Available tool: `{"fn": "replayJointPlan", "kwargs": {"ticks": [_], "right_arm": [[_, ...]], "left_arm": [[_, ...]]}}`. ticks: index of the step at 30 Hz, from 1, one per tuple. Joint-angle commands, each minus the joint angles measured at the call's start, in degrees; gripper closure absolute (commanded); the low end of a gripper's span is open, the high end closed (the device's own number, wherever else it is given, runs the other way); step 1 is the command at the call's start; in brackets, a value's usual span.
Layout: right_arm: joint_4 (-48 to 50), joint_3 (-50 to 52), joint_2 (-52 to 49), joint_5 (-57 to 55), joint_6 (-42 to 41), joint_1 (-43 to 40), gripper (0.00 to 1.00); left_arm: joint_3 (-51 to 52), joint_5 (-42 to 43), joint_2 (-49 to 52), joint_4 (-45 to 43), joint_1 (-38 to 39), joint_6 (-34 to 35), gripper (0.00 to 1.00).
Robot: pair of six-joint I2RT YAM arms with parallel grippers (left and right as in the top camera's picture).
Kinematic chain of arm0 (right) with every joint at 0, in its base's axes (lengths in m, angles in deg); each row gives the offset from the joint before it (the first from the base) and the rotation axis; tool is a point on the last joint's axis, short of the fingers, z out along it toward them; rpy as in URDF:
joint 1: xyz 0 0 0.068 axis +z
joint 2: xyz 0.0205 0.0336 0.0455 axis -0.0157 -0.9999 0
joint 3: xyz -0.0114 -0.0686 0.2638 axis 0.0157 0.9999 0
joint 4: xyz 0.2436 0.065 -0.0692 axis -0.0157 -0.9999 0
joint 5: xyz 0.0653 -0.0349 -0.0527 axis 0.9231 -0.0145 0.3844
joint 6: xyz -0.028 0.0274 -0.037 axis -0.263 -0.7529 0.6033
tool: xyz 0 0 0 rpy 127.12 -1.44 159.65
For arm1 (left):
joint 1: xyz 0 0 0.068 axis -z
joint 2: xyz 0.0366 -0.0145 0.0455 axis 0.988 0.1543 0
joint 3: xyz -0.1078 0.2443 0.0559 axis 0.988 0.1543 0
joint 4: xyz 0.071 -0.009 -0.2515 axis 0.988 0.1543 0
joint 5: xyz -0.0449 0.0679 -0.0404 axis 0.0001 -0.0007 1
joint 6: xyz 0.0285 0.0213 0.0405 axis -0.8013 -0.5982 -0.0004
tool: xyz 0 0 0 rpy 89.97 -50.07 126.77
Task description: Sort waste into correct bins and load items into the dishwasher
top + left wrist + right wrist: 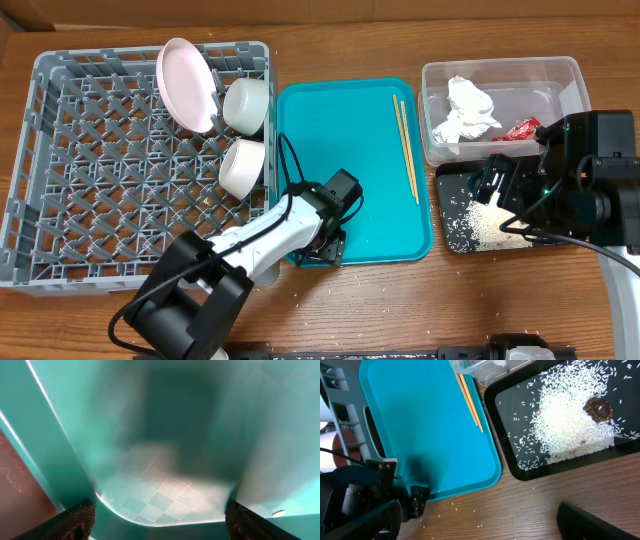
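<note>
Plate (186, 84), far bowl (246, 104) and near bowl (242, 166) are seen in the dish rack (100, 170), along its right side. Chopsticks (407, 145) are laid on the teal tray (330, 120), right part. Napkin (466, 110) and red wrapper (524, 129) are contained in the clear tub (500, 70), far right. Rice (565, 415) and brown scrap (598, 408) are spread on the black tray (520, 467), near right. Left gripper (322, 248) is placed at the teal tray's near-left corner, jaws apart, nothing between. Right gripper (497, 185) is held over the black tray, jaws wide apart, empty.

Left of the serving tray (340, 130), the dish rack (100, 200) holds a plate (186, 84) and two bowls (243, 166) on the side next to it. Chopsticks (408, 148) lie on the serving tray's right part. To its right, a tub (500, 72) at the back holds a napkin (468, 110) and a wrapper (524, 129). A shallow tray (455, 180) in front holds rice (490, 222) and a food scrap (598, 408).
</note>
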Motion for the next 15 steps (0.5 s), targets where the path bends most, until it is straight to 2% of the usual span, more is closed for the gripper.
{"fn": "replayJointPlan", "kwargs": {"ticks": [1,5,9,11,15], "right_arm": [[0.3,-1.1,0.3,-0.4,0.2,0.0,0.00],[0.3,-1.1,0.3,-0.4,0.2,0.0,0.00],[0.3,-1.1,0.3,-0.4,0.2,0.0,0.00],[0.3,-1.1,0.3,-0.4,0.2,0.0,0.00],[0.3,-1.1,0.3,-0.4,0.2,0.0,0.00]], "left_arm": [[-3.9,-6.2,2.6,3.4,-1.7,-0.4,0.15],[-14.5,-4.3,2.6,6.4,-1.7,-0.5,0.15],[-24.4,0.9,2.6,4.3,-1.7,0.2,0.20],[-29.3,3.2,2.6,0.9,-1.6,5.6,0.25],[-31.1,3.2,2.6,-6.9,-1.6,11.4,0.28]]}}
